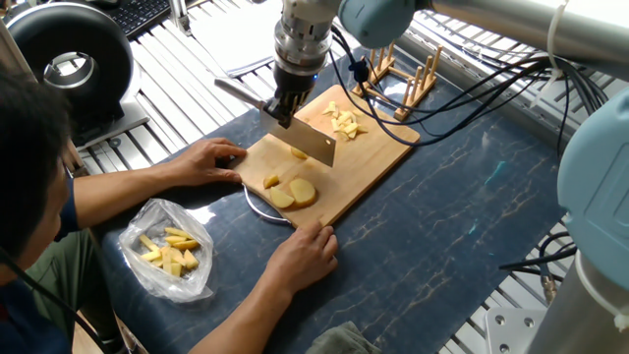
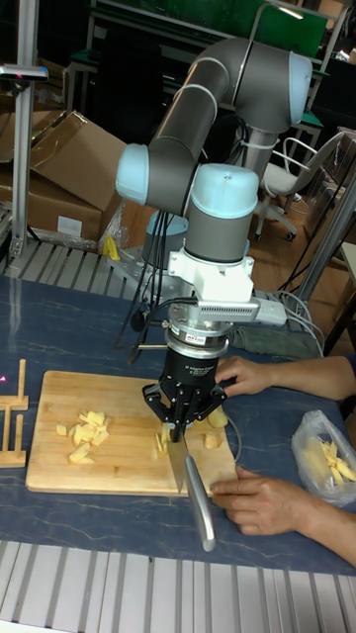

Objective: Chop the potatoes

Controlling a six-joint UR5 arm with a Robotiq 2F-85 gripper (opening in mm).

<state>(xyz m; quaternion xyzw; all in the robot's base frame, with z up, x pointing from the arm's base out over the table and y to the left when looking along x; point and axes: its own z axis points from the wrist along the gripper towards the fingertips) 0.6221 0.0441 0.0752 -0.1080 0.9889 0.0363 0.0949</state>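
On the wooden cutting board [image 1: 378, 157] [image 2: 119, 470] lie two pale potato slices [image 1: 295, 194] near its front corner, with a small chunk [image 1: 271, 182] beside them and another [image 1: 299, 152] at the blade. A heap of chopped potato pieces [image 1: 344, 121] [image 2: 85, 432] sits at the board's far end. My gripper [image 1: 284, 106] [image 2: 178, 429] is shut on the blade of a cleaver [image 1: 300, 138] [image 2: 198, 490], which hangs just over the board's middle.
A person's hands [image 1: 209, 160] [image 1: 303, 252] hold the board's near edges, close to the blade. A clear plastic bag [image 1: 169, 251] of yellow pieces lies at the front left. A wooden rack [image 1: 403, 79] stands behind the board, with black cables beside it.
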